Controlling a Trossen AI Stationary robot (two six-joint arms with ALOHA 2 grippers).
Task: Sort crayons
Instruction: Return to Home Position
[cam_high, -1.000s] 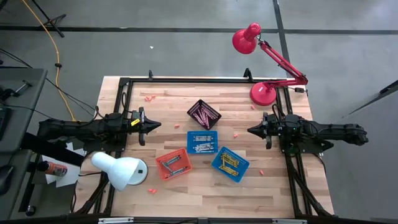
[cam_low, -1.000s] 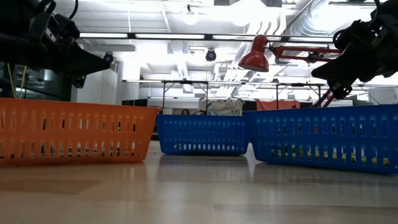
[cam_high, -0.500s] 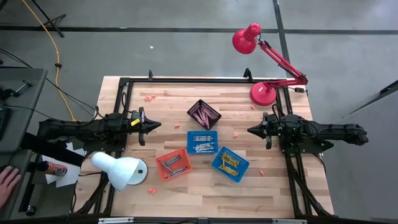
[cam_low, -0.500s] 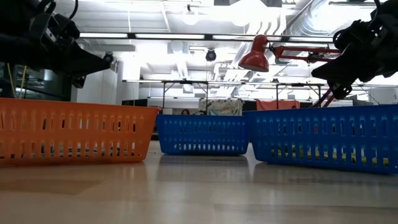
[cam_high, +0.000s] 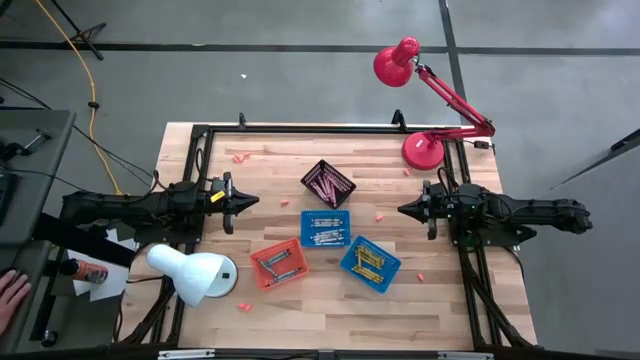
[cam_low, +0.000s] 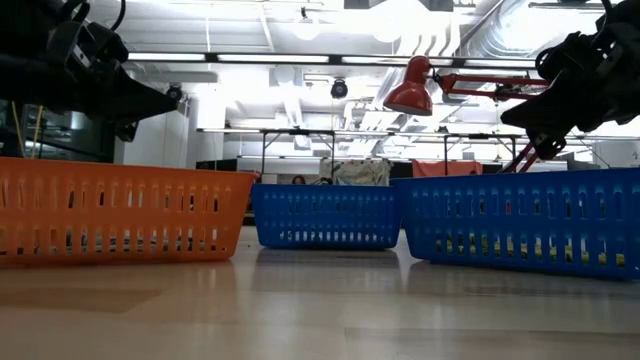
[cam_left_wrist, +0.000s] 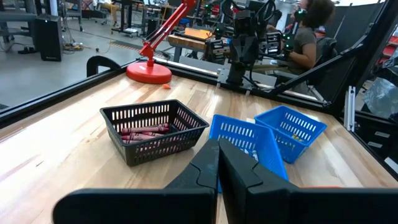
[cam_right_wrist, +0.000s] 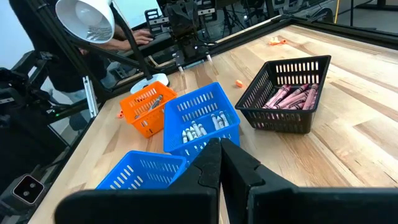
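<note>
Crayons lie sorted in four mesh baskets mid-table: pink ones in the black basket (cam_high: 328, 183), grey ones in the middle blue basket (cam_high: 325, 228), yellow ones in the right blue basket (cam_high: 369, 263), and some in the orange basket (cam_high: 279, 264). Small orange-pink bits lie on the wood, among them one near the right arm (cam_high: 379, 216) and one at the near edge (cam_high: 245, 306). My left gripper (cam_high: 250, 201) hovers shut at the table's left, and my right gripper (cam_high: 402, 210) hovers shut at its right. Both point at the baskets and hold nothing.
A white lamp (cam_high: 195, 272) stands at the near left and a red lamp's base (cam_high: 422, 150) at the far right. Bare wood lies between the baskets and each arm. A person's hand (cam_high: 8, 298) shows beyond the table's left side.
Both arms have kept still. A person's hand has come into view beyond the table's left side.
</note>
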